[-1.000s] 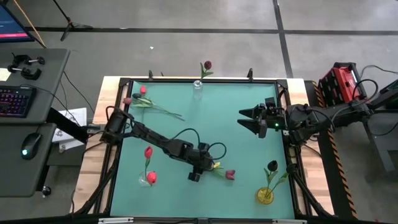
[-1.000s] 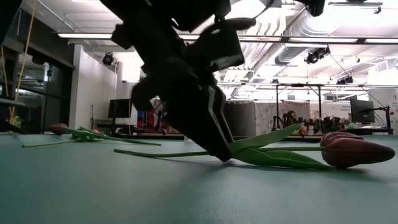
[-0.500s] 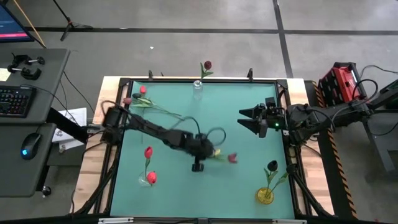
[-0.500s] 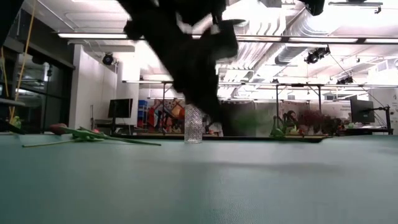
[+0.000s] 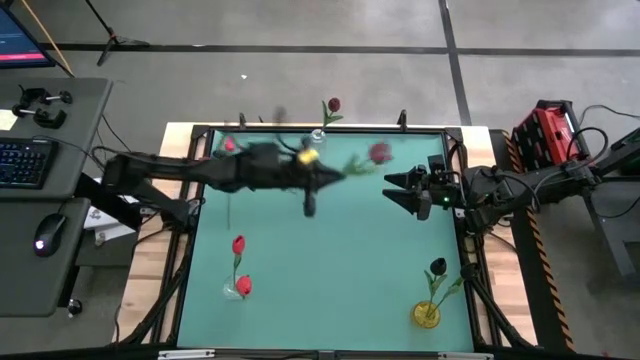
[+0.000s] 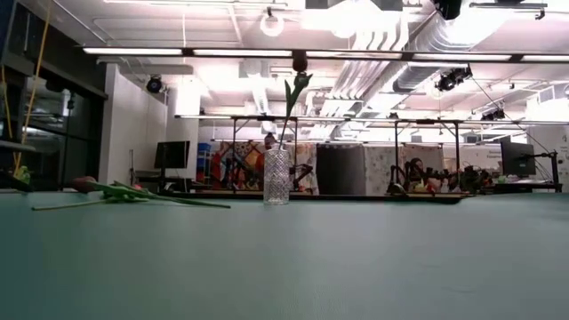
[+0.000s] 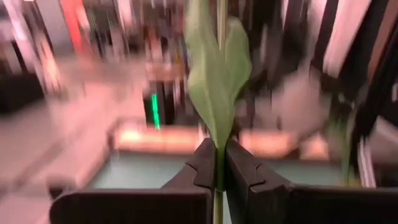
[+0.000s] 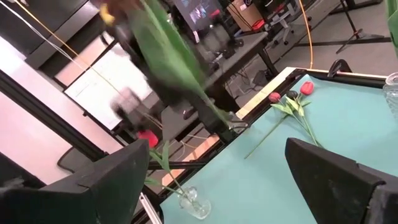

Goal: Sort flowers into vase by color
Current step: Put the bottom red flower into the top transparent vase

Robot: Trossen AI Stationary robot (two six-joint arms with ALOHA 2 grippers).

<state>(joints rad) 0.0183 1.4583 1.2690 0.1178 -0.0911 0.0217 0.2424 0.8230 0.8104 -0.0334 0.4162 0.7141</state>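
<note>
Left gripper (image 7: 219, 171): clamped on flower (image 5: 378, 153) stem, above table's (image 5: 330, 260) far side. Right gripper (image 5: 397, 190): fingers apart, idle at right edge.

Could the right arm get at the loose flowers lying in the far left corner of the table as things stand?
Probably not easily. The right gripper hovers open at the table's right side, and the left gripper, carrying a flower, stretches across between it and the loose flowers.
</note>
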